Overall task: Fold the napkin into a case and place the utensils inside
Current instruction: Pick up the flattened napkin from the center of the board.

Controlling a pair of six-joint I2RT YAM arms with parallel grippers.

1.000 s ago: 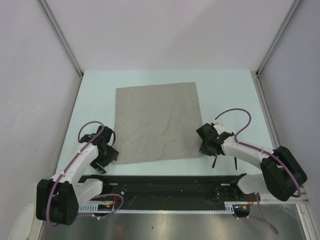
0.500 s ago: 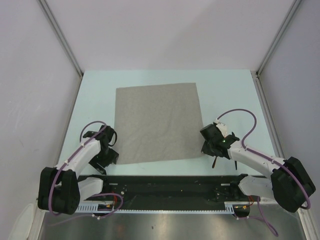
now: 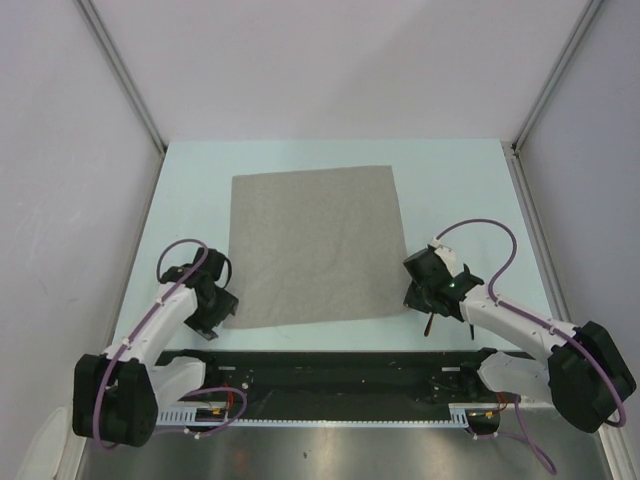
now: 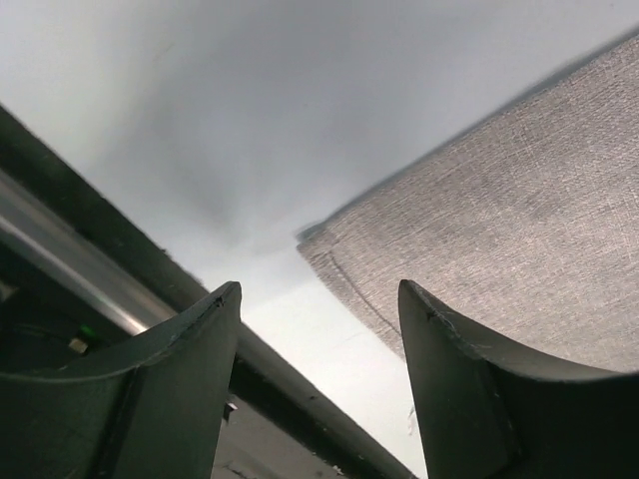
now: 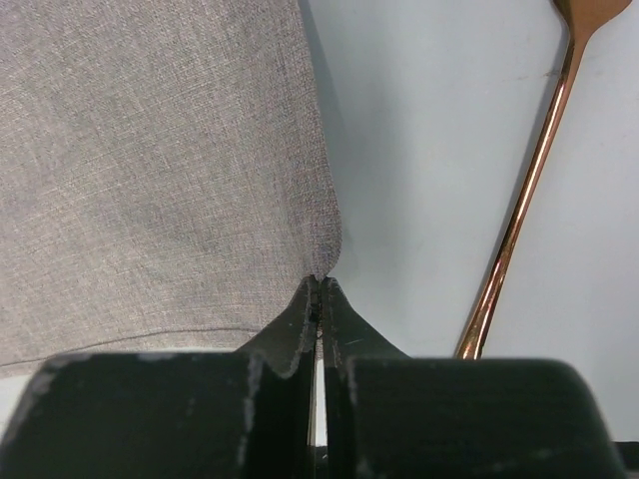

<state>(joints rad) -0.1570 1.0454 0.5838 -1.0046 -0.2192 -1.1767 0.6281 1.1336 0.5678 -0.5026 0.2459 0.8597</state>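
The grey-beige napkin (image 3: 312, 245) lies flat and unfolded on the pale table. My right gripper (image 3: 416, 296) sits at its near right corner. In the right wrist view the jaws (image 5: 319, 282) are shut with the tip of that napkin (image 5: 150, 150) corner pinched between them. The copper fork (image 5: 519, 210) lies on the table just right of that gripper, its handle (image 3: 428, 325) running toward the near edge. My left gripper (image 3: 212, 314) is at the near left corner. Its jaws (image 4: 319, 289) are open, with the napkin corner (image 4: 499, 230) just beyond the fingertips and untouched.
A black rail (image 3: 330, 375) runs along the table's near edge, right behind both grippers. White walls and metal posts (image 3: 125, 80) enclose the pale table (image 3: 450, 180) on three sides.
The left gripper has edged toward the napkin's near left corner and its jaws have narrowed a little. The right arm has shifted slightly, still shut at the right corner. The napkin lies as before.
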